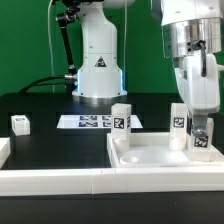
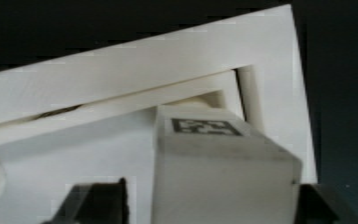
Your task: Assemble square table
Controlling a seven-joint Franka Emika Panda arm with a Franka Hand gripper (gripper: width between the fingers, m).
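Hand low at right of exterior frame, fingers clamping an upright leg. Square tabletop slab lower right. Two further legs upright along its rear edge. Fourth leg loose on bench, far left.

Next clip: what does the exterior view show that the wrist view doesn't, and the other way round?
Only the exterior view: the robot's base, the marker board, a loose leg lying at that view's left, and two more upright legs.
Only the wrist view: the corner of the slab seen close.
Both: the slab, the leg below the arm with the tag on its side face, and the fingers beside it.
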